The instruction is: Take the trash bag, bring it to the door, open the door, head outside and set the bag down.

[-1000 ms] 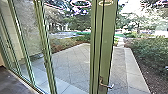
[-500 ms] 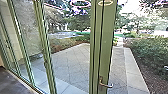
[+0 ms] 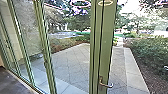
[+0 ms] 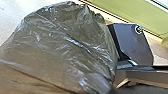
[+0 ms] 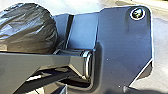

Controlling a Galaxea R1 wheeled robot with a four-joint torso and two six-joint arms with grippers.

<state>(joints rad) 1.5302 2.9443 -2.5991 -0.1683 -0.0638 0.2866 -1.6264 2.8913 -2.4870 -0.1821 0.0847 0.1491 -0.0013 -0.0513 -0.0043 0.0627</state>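
A green-framed glass door with a metal lever handle (image 3: pixel 106 85) stands close in front, right of centre in the head view. Whether its leaf is ajar, I cannot tell. The full, dark, shiny trash bag (image 4: pixel 62 47) shows large in the left wrist view, its folds drawn together toward my left gripper (image 4: pixel 113 90), which is shut on it. In the right wrist view the rounded side of the trash bag (image 5: pixel 27 30) shows beside the robot's base. The state of my right gripper cannot be made out.
Green-framed glass panels (image 3: pixel 47 57) run along the left, above a dark indoor floor (image 3: pixel 12 83). Beyond the glass lies a paved yard (image 3: pixel 71 62), with a planted bed and bushes (image 3: pixel 150 53) at the right and trees farther off.
The head view has shifted very slightly since a second ago. The door and its handle look the same.
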